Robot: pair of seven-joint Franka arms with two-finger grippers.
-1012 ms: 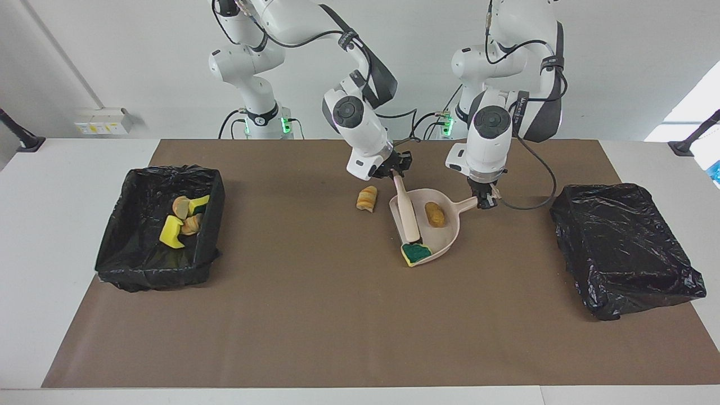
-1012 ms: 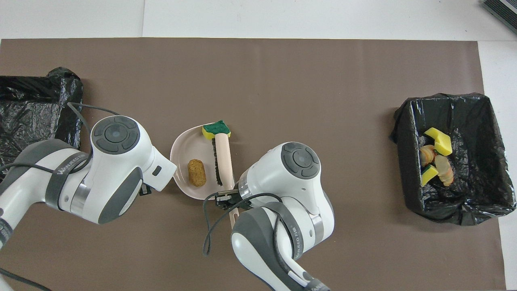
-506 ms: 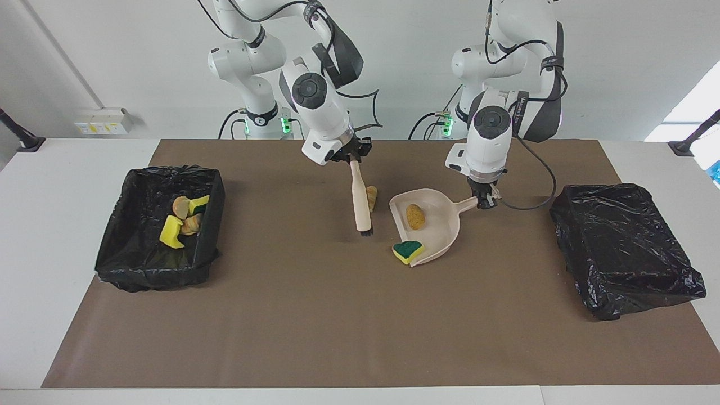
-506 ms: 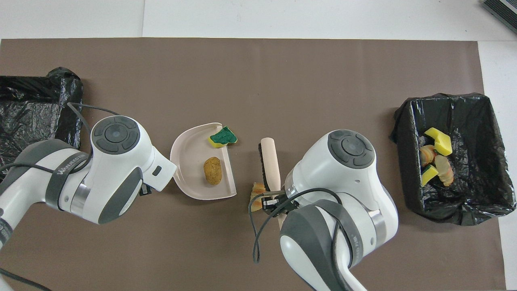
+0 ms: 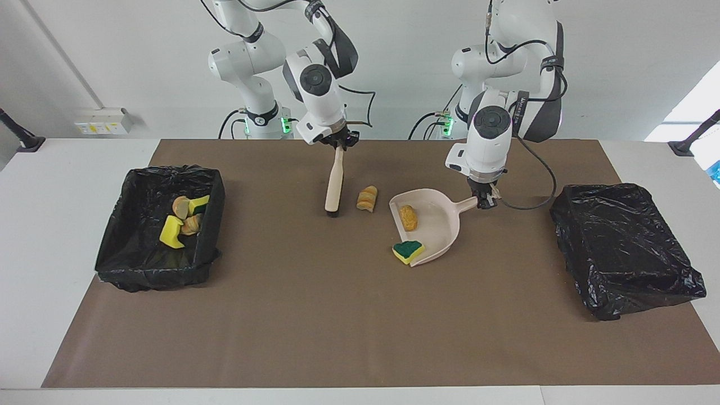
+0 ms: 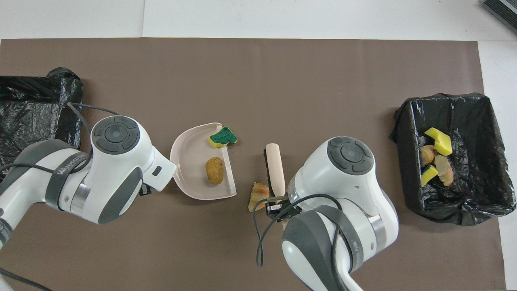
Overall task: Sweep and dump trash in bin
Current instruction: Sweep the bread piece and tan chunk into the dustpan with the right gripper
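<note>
Brown bench [image 5: 337, 315]: right end effector [image 5: 339, 143] pinches the brush [image 5: 333, 185]; left end effector [image 5: 485, 200], fingertips hidden overhead, pinches the dustpan [image 5: 436, 222] handle.

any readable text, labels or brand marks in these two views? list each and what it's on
"WANEED..." or similar: grey band on the left arm, overhead view; last letters unclear.
Lettering on the right arm band, overhead view: too blurred to read.
Lettering on the left arm's band in the facing view: too small to read.
Yellow stickers on the wall box: unreadable.
Nothing printed on the dustpan, brush or bins.
</note>
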